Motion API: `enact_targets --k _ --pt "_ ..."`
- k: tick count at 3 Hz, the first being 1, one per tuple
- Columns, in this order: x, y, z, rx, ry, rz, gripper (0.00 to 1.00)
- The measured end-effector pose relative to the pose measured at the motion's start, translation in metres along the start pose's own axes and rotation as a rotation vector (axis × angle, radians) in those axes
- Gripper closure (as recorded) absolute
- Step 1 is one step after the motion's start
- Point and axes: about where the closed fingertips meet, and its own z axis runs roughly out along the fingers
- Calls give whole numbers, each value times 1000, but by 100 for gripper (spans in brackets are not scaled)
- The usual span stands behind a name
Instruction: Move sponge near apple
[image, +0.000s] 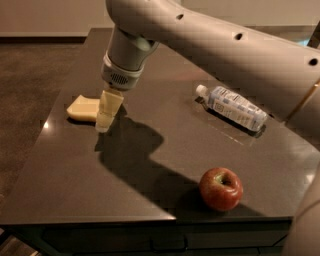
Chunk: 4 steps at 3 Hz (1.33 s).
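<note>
Pale yellow wavy foam sponge (80, 107) at left rear of dark tabletop (75, 190), well apart from round red apple (221, 189) near front edge; gripper (103, 122) just at sponge's right end, open or closed unclear; clear plastic bottle (232, 106) lying at right

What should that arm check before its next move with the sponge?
1. The sponge lies flat on the table, in view: ok.
2. The gripper is at the sponge's end nearest the apple: ok.
3. Sponge gripped: cannot tell.
4. Apple sits unobstructed near the front edge: ok.
5. The bottle lies off the straight path from sponge to apple: ok.
</note>
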Motion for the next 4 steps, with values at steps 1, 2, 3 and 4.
enact_targets --k 1,2,3,4 --pt "-11 -2 11 -11 7 9 0" --pt "-20 -3 22 -16 18 20 0" --pt "-21 -9 36 -19 41 27 0" --pt "-21 -11 42 -19 65 25 18"
